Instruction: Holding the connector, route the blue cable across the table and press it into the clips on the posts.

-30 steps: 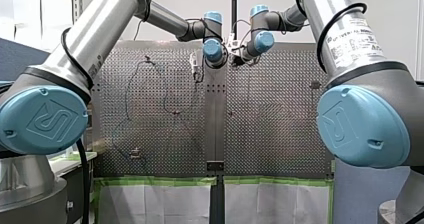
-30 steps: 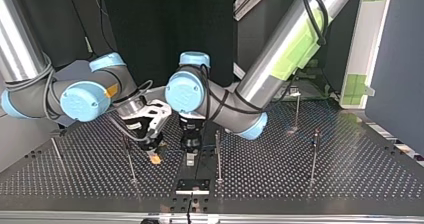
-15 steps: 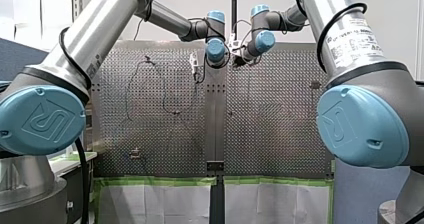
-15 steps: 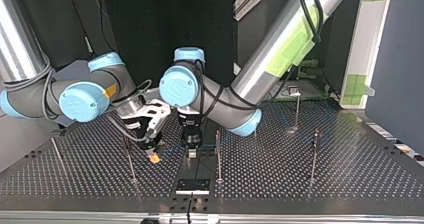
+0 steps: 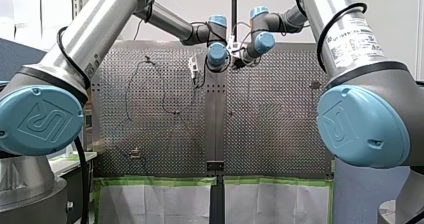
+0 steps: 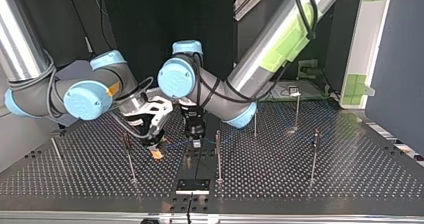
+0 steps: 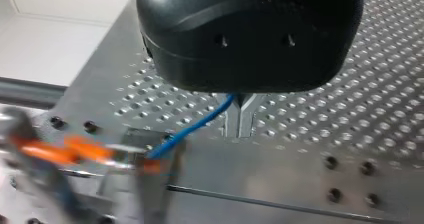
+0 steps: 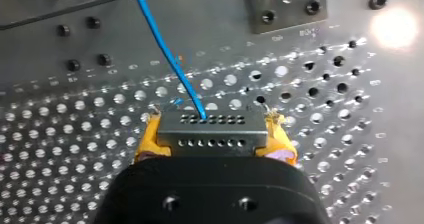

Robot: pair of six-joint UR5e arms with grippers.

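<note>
My right gripper is clenched on the connector, a flat metal block with two rows of small holes, pinched at its ends between the yellow pads. The blue cable leaves the connector's upper row of holes and runs ahead of that gripper, low over the perforated table, out across a plain metal strip. In the left wrist view my left gripper has its metal fingers closed together on the cable. The cable comes out at their base and slants away to the orange-padded gripper, which shows only as a blur. In the top view the two grippers hang just beside each other at the table's plain centre strip, in the half nearer that camera. The right one is just off the strip's left side and the left one is over the strip, with a short blue span of cable between them. A thin post stands just beside the left gripper and another stands near the right gripper. More posts stand well apart toward the table's right edge in that view. A small bolted plate lies on the strip close to the table's near edge in that view, between that edge and the two grippers.
</note>
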